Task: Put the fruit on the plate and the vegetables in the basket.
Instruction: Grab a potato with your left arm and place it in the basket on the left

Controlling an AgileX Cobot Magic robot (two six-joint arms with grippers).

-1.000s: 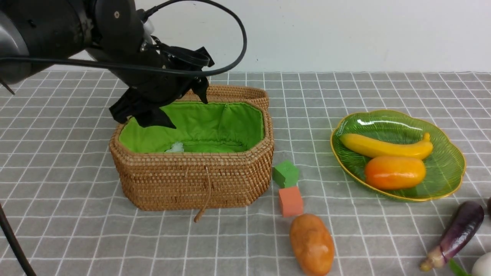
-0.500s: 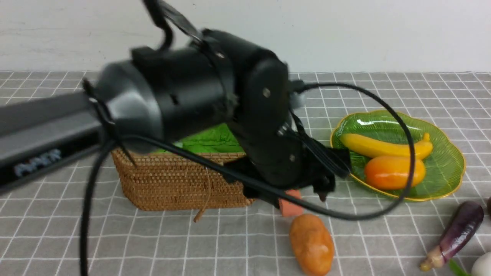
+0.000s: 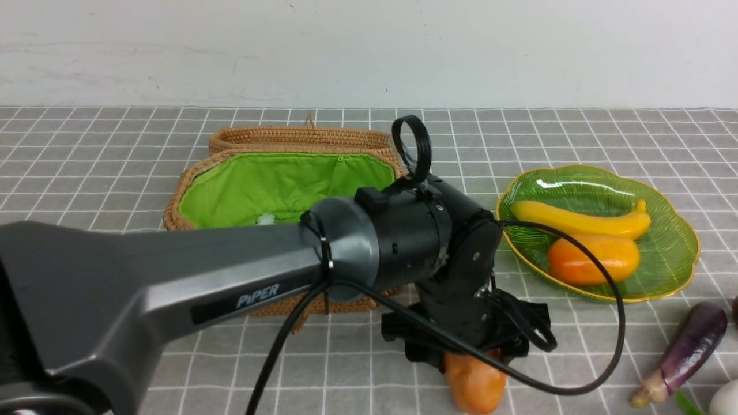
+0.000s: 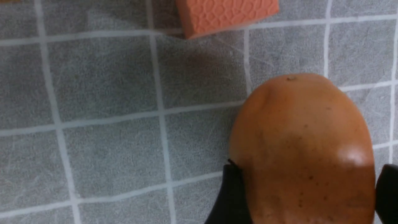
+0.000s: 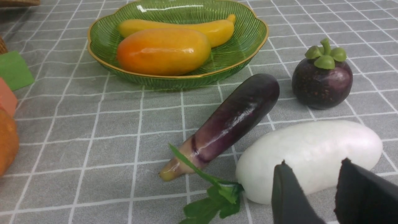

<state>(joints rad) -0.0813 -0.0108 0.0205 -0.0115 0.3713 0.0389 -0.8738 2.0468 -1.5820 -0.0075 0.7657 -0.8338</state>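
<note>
My left gripper (image 4: 307, 166) is open and straddles the brown-orange potato (image 4: 304, 149), which lies on the cloth; a narrow gap shows at one finger. In the front view the left wrist covers the potato's (image 3: 475, 383) far end. The banana (image 3: 576, 219) and mango (image 3: 594, 259) lie on the green plate (image 3: 669, 242). The mangosteen (image 5: 321, 79), purple eggplant (image 5: 236, 121) and white vegetable (image 5: 311, 152) lie on the cloth at the front right. My right gripper (image 5: 314, 163) is open just short of the white vegetable, holding nothing. The basket (image 3: 265, 137) stands open behind the left arm.
An orange cube (image 4: 227, 14) lies just beyond the potato, with a green cube (image 5: 14, 70) past it near the basket. The left arm stretches across the front of the basket. A small whitish bit (image 3: 265, 219) shows inside the lining.
The left arm has swung from above the basket to the right and down, so its open fingers now sit around the potato. The right side looks unchanged.
</note>
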